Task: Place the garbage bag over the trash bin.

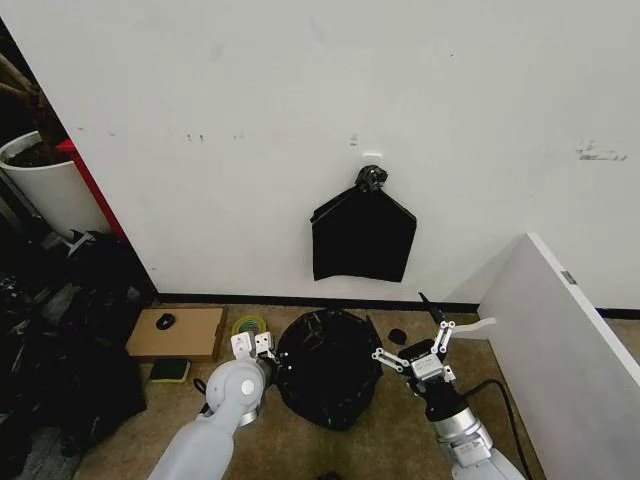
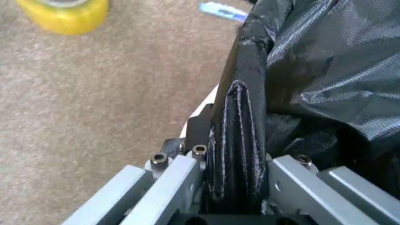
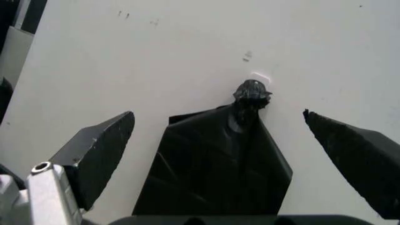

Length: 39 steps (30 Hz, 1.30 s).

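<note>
In the head view, the garbage bag [image 1: 328, 366] drapes the floor bin between both arms; the left gripper [image 1: 254, 346] sits at its left edge, the right gripper [image 1: 413, 349] beside it, tilted upward. The left wrist view shows that gripper's fingers [image 2: 234, 150] pinched tight on the bag's rim. In the right wrist view, the right gripper's spread fingers [image 3: 100, 150] frame a black bundle [image 3: 218, 173] on the wall [image 3: 187, 47].

The head camera looked forward and down from above both arms, taking in the carpeted floor [image 1: 100, 440], the white wall [image 1: 300, 100] and the flat black bundle [image 1: 363, 238] hung on it; the left wrist camera sat very close behind the left tool [image 2: 240, 154], facing along its fingers at the garbage bag [image 2: 325, 70] and the floor beside it; the right wrist camera looked out between the spread fingers of the right tool [image 3: 218, 154] toward the wall, sharing the wall and bundle with the head view.
</note>
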Motion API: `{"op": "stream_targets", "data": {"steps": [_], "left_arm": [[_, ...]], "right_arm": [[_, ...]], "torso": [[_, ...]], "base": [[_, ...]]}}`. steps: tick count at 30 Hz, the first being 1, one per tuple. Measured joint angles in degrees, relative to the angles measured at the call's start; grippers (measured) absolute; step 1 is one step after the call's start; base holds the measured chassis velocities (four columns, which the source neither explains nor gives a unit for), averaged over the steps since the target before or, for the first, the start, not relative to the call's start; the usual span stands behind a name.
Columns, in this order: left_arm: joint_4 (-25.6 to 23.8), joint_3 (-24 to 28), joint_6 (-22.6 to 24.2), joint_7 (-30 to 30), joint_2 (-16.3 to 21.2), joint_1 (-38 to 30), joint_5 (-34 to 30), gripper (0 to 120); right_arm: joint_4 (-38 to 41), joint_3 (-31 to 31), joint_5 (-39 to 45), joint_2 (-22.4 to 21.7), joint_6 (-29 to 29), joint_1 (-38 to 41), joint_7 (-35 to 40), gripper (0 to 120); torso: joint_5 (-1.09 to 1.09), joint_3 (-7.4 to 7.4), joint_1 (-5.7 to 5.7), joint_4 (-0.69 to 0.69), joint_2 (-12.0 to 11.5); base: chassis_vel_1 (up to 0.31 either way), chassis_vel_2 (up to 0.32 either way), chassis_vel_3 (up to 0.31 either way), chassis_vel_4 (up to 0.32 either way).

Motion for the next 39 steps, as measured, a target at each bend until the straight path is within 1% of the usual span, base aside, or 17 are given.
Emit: {"op": "stream_targets", "data": {"steps": [6, 11, 13, 16, 19, 22, 23, 24, 25, 26, 27, 29, 30, 32, 34, 38, 39], "left_arm": [[-3.89, -0.69, 0.55, 0.82, 0.36, 2.04, 1.12, 26], [-5.84, -1.19, 0.78, 0.82, 1.06, 3.0, 1.74, 40], [-8.01, -1.65, 0.99, 0.96, 1.31, 3.94, 1.73, 52], [-9.96, -1.77, 1.3, 0.97, 1.62, 4.98, 2.08, 59], [-14.46, -1.76, 0.39, 1.27, 2.56, 7.3, 5.38, 72], [-16.32, -1.73, -2.01, 2.68, 3.14, 8.46, 8.39, 79], [-16.92, -1.71, -3.9, 3.68, 3.43, 9.01, 10.15, 82], [-17.56, -1.71, -10.12, 6.57, 4.06, 10.37, 15.03, 88], [-17.16, -1.8, -16.9, 9.1, 4.38, 11.42, 20.29, 91], [-14.83, -2.22, -26.61, 12.27, 4.31, 12.78, 29.88, 97], [-13.19, -2.54, -32.09, 13.88, 4.08, 13.62, 35.36, 98], [-10.84, -3.31, -46.65, 17.69, 3.08, 16.26, 46.32, 100], [-10.84, -3.31, -46.65, 17.69, 3.08, 16.26, 46.32, 100], [-11.02, -3.99, -53.86, 19.72, 2.37, 19.5, 48.92, 100], [-12.5, -4.65, -58.34, 21.7, 1.36, 23.59, 49.19, 100], [-15.99, -4.86, -60.74, 23.53, -0.68, 28.57, 48.77, 100], [-16.95, -4.85, -60.94, 23.58, -1.39, 29.35, 48.86, 100]], "right_arm": [[-0.02, -0.56, 0.0, 0.31, -0.29, -0.14, -0.71, 100], [0.16, -0.81, 0.0, 0.26, -0.52, -0.07, -1.23, 100], [0.35, -0.9, 0.0, 0.29, -0.58, -0.09, -1.42, 100], [0.45, -0.92, 0.0, 0.29, -0.59, -0.12, -1.49, 100], [0.43, -0.73, 0.18, 0.24, -0.58, -0.27, -1.47, 100], [0.41, -0.63, 0.56, 0.17, -0.57, -0.39, -1.4, 100], [0.41, -0.6, 0.94, 0.11, -0.57, -0.48, -1.37, 100], [0.43, -0.56, 2.18, 0.0, -0.6, -0.59, -1.4, 100], [0.54, -0.55, 3.72, -0.13, -0.64, -0.65, -2.02, 100], [1.13, -0.53, 9.04, -0.55, -1.09, -0.94, -5.04, 100], [1.53, -0.55, 12.94, -0.86, -1.83, -1.11, -6.71, 100], [2.1, -0.6, 20.61, -1.04, -4.2, -0.87, -8.25, 100], [2.1, -0.6, 20.61, -1.04, -4.2, -0.87, -8.25, 100], [2.08, -0.05, 23.48, -0.75, -5.33, -0.31, -8.67, 100], [1.75, 0.73, 25.48, 0.11, -5.52, 0.62, -9.14, 100], [1.58, 2.25, 26.57, 2.61, -5.91, 1.27, -8.77, 100], [1.76, 2.76, 25.91, 3.55, -6.43, 1.15, -8.08, 100]], "torso": [[-0.01, 0.0, 0.0, 0.0, 0.0], [-0.01, 0.0, 0.0, 0.0, 0.0], [-0.01, 0.0, 0.0, 0.0, 0.0], [-0.01, 0.0, 0.0, 0.0, 0.0], [-0.01, 0.0, 0.0, 0.01, 0.0], [-0.01, -0.01, 0.0, 0.0, 0.0], [0.0, 0.0, 0.0, 0.0, 0.0], [0.0, -0.01, 0.0, 0.0, 0.0], [0.01, -0.01, 0.0, 0.0, 0.0], [0.02, -0.01, -0.01, -0.01, 0.0], [-0.01, 0.0, 0.0, 0.0, 0.0], [-0.03, 0.0, 0.0, -0.01, 0.0], [-0.03, 0.0, 0.0, -0.01, 0.0], [0.0, 0.0, 0.0, -0.02, 0.0], [-0.01, 0.0, 0.0, 0.02, 0.0], [0.01, 0.0, 0.0, 0.04, 0.0], [-0.01, 0.0, -0.01, 0.0, 0.0]], "base": [[0.0, 0.0, 0.0, 0.0], [0.0, 0.0, 0.0, 0.0], [0.0, 0.0, 0.0, 0.0], [0.0, 0.0, 0.0, 0.0], [0.0, 0.0, 0.0, 0.0], [0.0, 0.0, 0.0, 0.0], [0.0, 0.0, 0.0, 0.0], [0.0, 0.0, 0.0, 0.0], [0.0, 0.0, 0.0, 0.0], [0.0, 0.0, 0.0, 0.0], [0.0, 0.0, 0.0, 0.0], [0.0, 0.0, 0.0, 0.0], [0.0, 0.0, 0.0, 0.0], [0.0, 0.0, 0.0, 0.0], [0.0, 0.0, 0.0, 0.0], [0.0, 0.0, 0.0, 0.0], [0.0, 0.0, 0.0, 0.0]]}}
